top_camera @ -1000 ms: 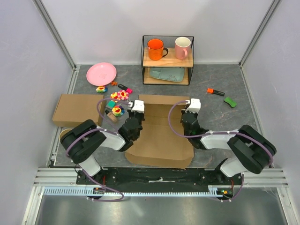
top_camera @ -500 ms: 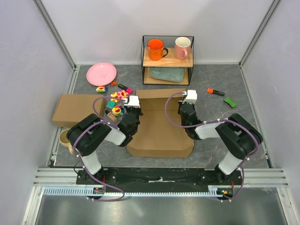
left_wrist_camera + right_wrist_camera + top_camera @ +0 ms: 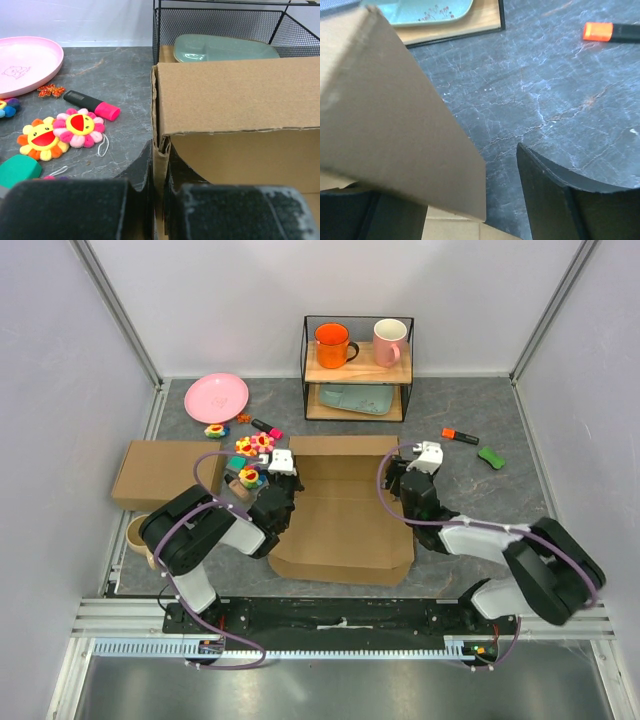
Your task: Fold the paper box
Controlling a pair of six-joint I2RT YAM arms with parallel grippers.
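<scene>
Between the two arms on the table (image 3: 470, 430), the paper box (image 3: 345, 525) lies open with its rear wall raised. The left pincer (image 3: 159, 167) is pressed together on the box's left side wall, close to the rear corner. The right pincer (image 3: 440, 172) stands spread, the right side wall between its jaws with a clear gap on the outer side. Flower toys (image 3: 80, 131) and a pink-tipped marker (image 3: 92, 104) lie just left of the box. A wire shelf (image 3: 357, 368) stands behind it, and a closed cardboard box (image 3: 165, 473) sits farther left.

I'm standing in a robot lab cell: white panels (image 3: 250, 300) and aluminium rails (image 3: 340, 618) are enclosing a grey table (image 3: 470, 420), with a left arm (image 3: 200, 535) and a right arm (image 3: 500, 540) sitting bolted at its edge.
</scene>
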